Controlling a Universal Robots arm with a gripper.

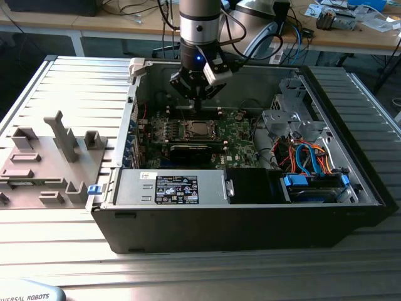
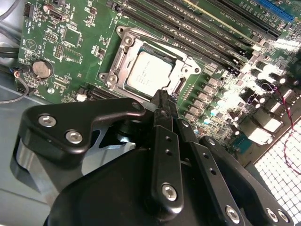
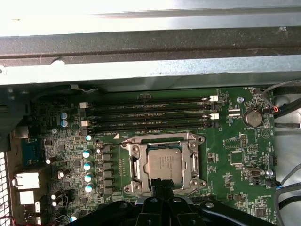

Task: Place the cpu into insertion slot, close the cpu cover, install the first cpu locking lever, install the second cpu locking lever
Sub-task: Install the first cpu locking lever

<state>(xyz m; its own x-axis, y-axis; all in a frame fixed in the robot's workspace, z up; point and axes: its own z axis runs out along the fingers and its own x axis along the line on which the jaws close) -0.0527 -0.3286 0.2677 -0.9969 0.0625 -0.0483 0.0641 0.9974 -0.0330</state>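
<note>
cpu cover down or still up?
Down: the cpu cover lies flat, framing the cpu in both wrist views.

A ribbed grey metal table [image 1: 69, 81] spans the exterior view under even indoor light. Behind it, a long pale wooden workbench [image 1: 125, 25] carries tangled black cables [image 1: 135, 9] and scattered small parts. On the exterior view's left, a grey moulded plastic fixture tray [image 1: 44, 169] with upright holders lies on the table.
</note>
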